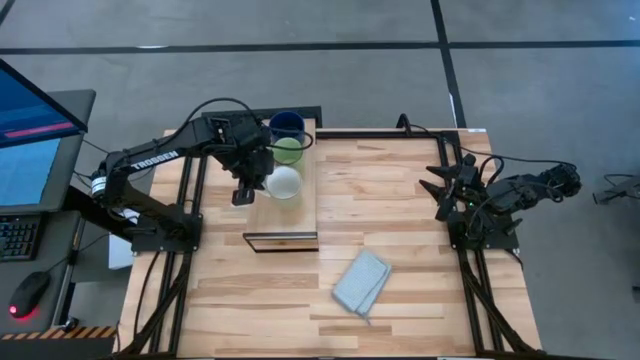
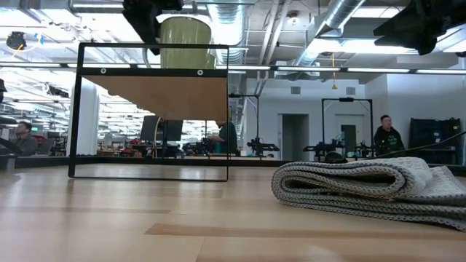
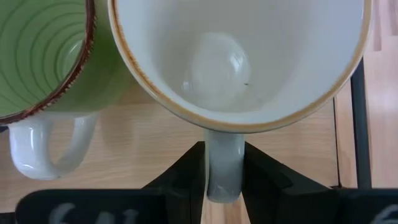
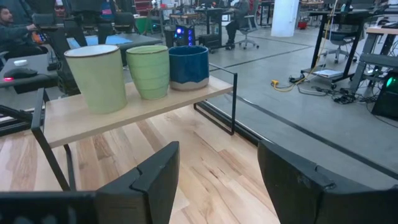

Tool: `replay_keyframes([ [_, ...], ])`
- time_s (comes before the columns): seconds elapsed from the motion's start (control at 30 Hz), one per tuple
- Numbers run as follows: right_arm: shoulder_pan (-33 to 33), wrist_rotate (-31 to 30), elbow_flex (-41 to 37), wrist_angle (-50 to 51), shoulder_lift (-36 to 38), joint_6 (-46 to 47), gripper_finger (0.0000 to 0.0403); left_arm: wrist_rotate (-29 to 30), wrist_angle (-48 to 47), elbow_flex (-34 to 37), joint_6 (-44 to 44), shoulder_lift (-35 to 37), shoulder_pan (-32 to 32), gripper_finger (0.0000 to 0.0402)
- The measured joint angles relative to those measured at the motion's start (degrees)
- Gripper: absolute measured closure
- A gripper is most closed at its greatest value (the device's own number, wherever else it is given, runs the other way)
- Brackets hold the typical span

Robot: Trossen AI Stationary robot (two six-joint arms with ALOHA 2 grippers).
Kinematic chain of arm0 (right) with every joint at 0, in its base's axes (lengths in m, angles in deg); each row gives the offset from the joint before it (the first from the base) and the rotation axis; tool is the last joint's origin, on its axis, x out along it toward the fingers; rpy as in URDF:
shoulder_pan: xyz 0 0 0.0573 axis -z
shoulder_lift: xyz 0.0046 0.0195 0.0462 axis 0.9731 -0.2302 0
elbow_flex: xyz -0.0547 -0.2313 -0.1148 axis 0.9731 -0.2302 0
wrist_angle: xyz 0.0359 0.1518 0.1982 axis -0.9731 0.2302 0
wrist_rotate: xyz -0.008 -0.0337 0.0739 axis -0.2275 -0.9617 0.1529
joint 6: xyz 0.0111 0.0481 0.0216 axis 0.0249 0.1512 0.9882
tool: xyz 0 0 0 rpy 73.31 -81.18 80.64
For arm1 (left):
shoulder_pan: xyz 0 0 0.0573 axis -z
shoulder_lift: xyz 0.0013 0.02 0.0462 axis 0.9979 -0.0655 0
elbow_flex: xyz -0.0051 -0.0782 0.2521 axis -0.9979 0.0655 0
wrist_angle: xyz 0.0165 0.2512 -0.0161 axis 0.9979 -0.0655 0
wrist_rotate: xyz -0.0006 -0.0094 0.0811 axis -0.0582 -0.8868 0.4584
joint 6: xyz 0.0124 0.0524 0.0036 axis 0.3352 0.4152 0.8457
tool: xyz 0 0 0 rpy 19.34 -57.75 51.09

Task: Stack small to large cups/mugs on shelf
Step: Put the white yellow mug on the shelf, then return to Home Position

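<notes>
My left end effector point(image 3: 224, 177) is closed on the handle of the white glazed ceramic mug with a brown-tinged rim point(image 3: 239, 62), the two dark fingers pinching the handle from either side. That mug stands on the flat plank top of the long light-wood shelf with a thin black metal frame point(image 1: 282, 225), at the end of a row: next to it is the light green ribbed mug point(image 1: 288, 150), and beyond that the dark blue mug point(image 1: 287, 125), which is the shortest. From the right wrist view all three stand upright, close together in a line.

My right end effector point(image 4: 217, 177) waits with its fingers spread wide and nothing between them, well off to the other side of the wooden surface point(image 1: 400, 200). A folded grey-blue woven cloth point(image 1: 361, 282) lies on the surface, apart from the shelf.

I judge the step in hand to be the placing of the white mug, the last of the row. Whether its base sits fully on the plank I cannot quite tell, as the low view hides it. If it does, the next move calls for spreading my left fingers cleanly off the handle and backing away without nudging the green mug just beside it.
</notes>
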Motion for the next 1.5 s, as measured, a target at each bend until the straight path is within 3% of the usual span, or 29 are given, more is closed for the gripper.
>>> replay_keyframes([
  [0.43,0.0,0.0,0.0,0.1,0.0,0.0,0.0163,0.0,0.3,0.0,0.1,0.0,0.0,0.0316],
  [1.07,0.0,0.0,0.0,0.4,0.0,0.0,0.0163,-0.4,0.2,0.0,-1.2,0.0,0.0,0.0181],
  [1.5,0.0,0.0,0.0,0.4,0.0,0.0,0.0163,-0.2,0.2,0.0,-1.8,0.0,0.0,0.0175],
])
